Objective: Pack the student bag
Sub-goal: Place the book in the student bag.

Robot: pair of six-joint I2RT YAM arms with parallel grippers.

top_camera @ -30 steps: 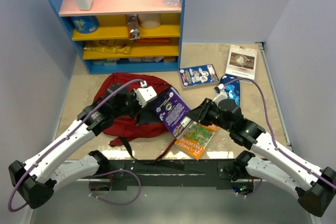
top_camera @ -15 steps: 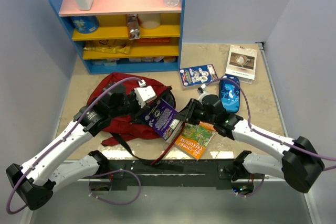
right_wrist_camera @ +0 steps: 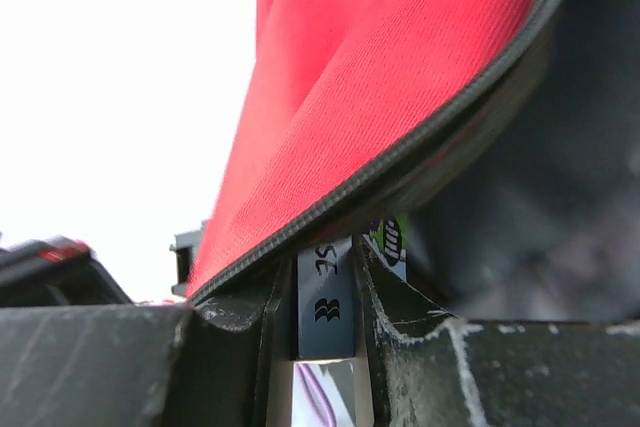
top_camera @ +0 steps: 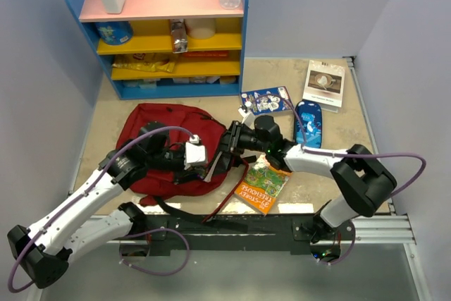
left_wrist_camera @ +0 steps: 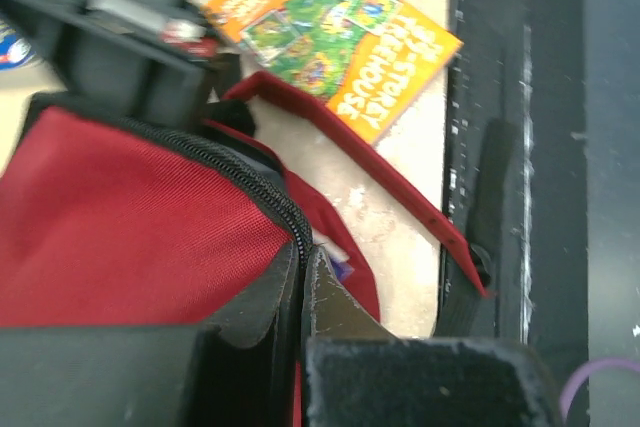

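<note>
Red student bag (top_camera: 158, 149) is lying on the left half of the table (top_camera: 106, 114), in front of the shelf (top_camera: 162, 1). Left gripper (left_wrist_camera: 298, 327) is pinched tight on its zipper rim. Right gripper (right_wrist_camera: 322, 332) clamps a thin book (right_wrist_camera: 322, 287), purple I think, right at the opening.

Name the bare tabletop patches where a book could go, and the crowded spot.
Free: between student bag and left wall; between shelf and white book. Crowded: centre, around the bag's mouth and orange book.
</note>
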